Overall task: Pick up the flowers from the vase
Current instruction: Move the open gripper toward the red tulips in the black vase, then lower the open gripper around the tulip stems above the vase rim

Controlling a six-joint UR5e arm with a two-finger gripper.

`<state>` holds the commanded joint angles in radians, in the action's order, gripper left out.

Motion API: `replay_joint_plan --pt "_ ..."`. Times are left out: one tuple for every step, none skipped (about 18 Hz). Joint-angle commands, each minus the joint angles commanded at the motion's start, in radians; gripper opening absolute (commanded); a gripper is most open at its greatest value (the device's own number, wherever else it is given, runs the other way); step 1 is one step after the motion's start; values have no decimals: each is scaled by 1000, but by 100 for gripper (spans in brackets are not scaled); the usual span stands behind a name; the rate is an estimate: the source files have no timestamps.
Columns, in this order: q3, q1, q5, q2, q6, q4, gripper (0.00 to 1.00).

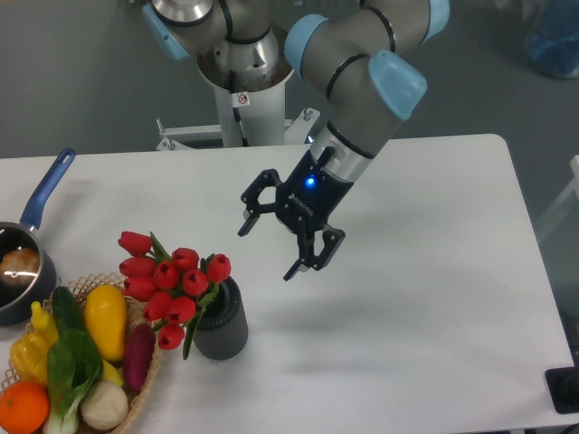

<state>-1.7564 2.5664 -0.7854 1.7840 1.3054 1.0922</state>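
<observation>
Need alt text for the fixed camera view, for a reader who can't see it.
A robot arm's open gripper hangs above a white table, up and to the right of red flowers standing in a dark grey vase. A basket of vegetables and a blue-handled saucepan sit at the left edge.
</observation>
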Motion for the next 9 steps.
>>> replay_joint_plan --pt "2 -15 0 5 0 0 100" --pt "3 -23 0 8 0 -2 100" --pt "5 -29 0 11 0 -6 100" --pt "3 -34 0 11 -2 -11 100" --pt "3 -35 0 11 -2 -11 100" --pt "3 -38 0 12 -2 -11 100" --pt "3 -45 2 14 -2 -11 100" --pt "3 -49 2 15 -3 -11 100" --pt "3 -51 3 15 -3 -11 100"
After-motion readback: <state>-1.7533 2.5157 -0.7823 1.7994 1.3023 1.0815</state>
